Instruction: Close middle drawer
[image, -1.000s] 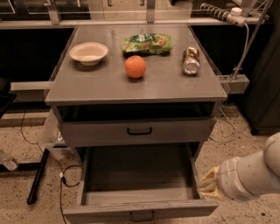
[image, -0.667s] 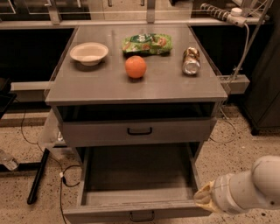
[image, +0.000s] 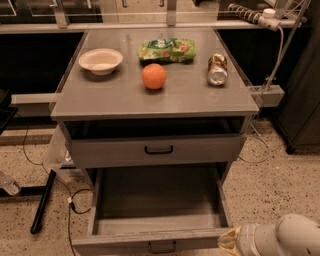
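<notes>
The hand (image: 229, 241) (apart or together, I cannot tell) sits at the pulled-out middle drawer (image: 160, 200), whose front stretches leftward from it. It would do best to push nearer the handle (image: 161, 246), well to its left, and squarely inward.

Only 1 stretch of the robot's arm (image: 287, 239) is showing, coming in at the lower right corner of the camera view. Its casing is appearing as smooth, rounded, off-white shells: 2 segments, a narrower sleeve and a fatter bulge behind it, with soft grey shading along the undersides. The gripper (image: 227, 241) is sitting at the arm's left end, low by the bottom edge and right of centre, looking pale yellowish-tan and duller than the white shell behind it.
</notes>
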